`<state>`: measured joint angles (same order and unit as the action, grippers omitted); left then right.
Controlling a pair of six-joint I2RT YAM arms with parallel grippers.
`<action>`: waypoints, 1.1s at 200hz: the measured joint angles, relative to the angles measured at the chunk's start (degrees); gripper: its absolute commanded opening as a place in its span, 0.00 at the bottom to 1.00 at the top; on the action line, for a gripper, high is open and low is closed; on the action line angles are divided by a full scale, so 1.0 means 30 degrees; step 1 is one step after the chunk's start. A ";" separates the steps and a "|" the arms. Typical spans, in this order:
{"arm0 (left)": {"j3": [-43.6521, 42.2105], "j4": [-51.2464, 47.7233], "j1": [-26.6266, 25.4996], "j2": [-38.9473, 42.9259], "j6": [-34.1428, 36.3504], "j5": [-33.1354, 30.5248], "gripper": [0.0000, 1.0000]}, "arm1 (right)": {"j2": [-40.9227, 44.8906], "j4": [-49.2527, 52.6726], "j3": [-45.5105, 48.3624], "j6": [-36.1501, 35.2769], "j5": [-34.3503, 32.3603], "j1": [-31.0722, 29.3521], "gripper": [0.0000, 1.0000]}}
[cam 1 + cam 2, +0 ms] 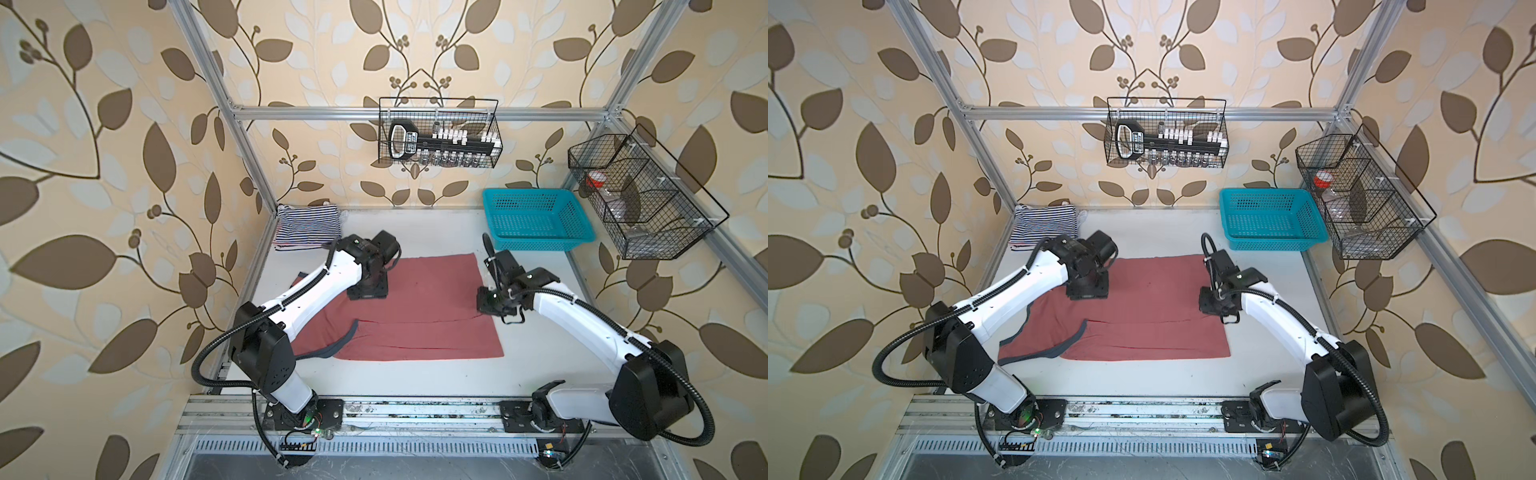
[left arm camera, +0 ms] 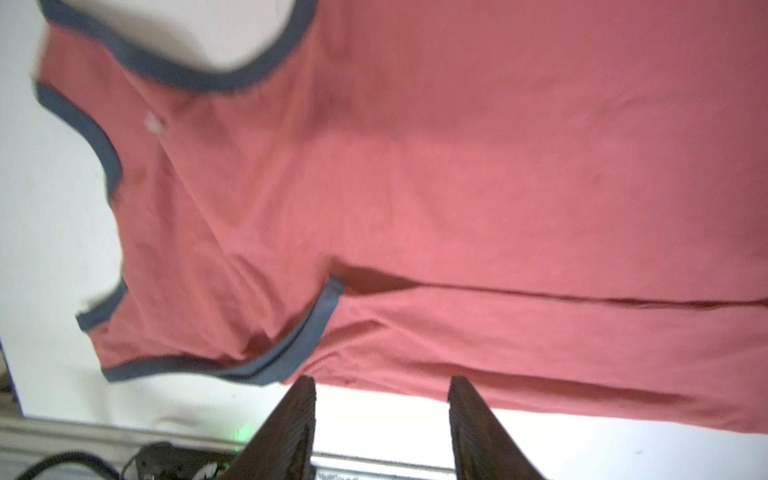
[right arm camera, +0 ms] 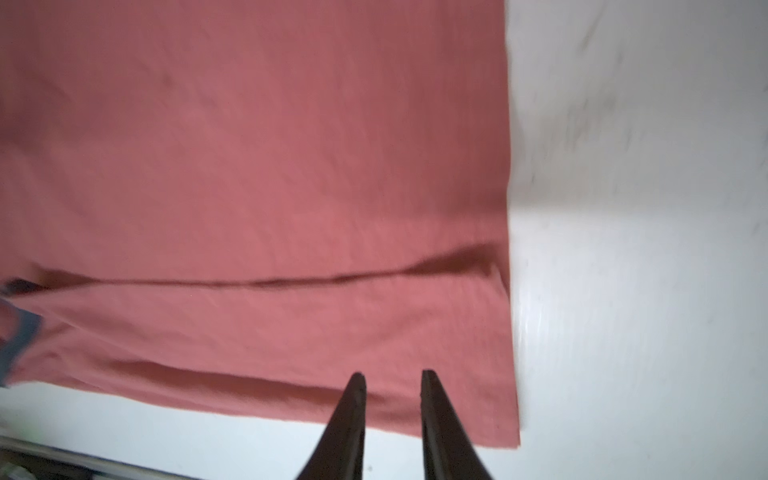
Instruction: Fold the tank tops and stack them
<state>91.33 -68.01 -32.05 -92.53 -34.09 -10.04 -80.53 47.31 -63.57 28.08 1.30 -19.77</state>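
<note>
Red tank top (image 1: 419, 328) flat mid-table, half folded. Striped tops (image 1: 307, 226) piled at 10 o'clock corner. L gripper (image 2: 380, 380) & R gripper (image 3: 392, 374) both open, empty, over red one. Might get crooked fold: armhole bit poking out at 8 o'clock. Might drag cloth if grabbed badly.

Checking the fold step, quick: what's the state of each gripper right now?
Left gripper: open, holding nothing.
Right gripper: open, holding nothing.

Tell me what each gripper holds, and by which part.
Nothing is held. The left gripper and the right gripper both have their jaws apart with nothing between them. The red tank top lies loose on the table.
</note>
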 measured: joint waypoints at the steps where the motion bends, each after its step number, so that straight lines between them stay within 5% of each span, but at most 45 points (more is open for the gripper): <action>1: 0.0131 -0.0015 0.0044 -0.0051 0.0058 -0.0015 0.55 | -0.0087 0.0015 -0.0131 -0.0080 0.0000 0.0036 0.41; 44: 0.6207 -0.0729 0.2973 -0.5588 0.1836 -0.1326 0.60 | -0.5938 -0.0029 -0.5887 -0.2659 -0.0131 0.1654 0.46; 90: 0.8757 -0.0350 0.4816 -1.1497 0.2798 -0.0962 0.62 | -1.1038 -0.0080 -0.8859 -0.3687 -0.0080 0.2790 0.42; 220: 1.1213 0.1435 0.6098 -1.4994 0.3315 0.1399 0.62 | -1.5715 -0.0255 -1.3850 -0.4459 -0.0219 0.3956 0.40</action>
<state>124.97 -63.70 -13.76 -137.51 -24.14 -5.85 -127.68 46.54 -105.12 14.70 0.64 -7.90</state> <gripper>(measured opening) 0.629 0.399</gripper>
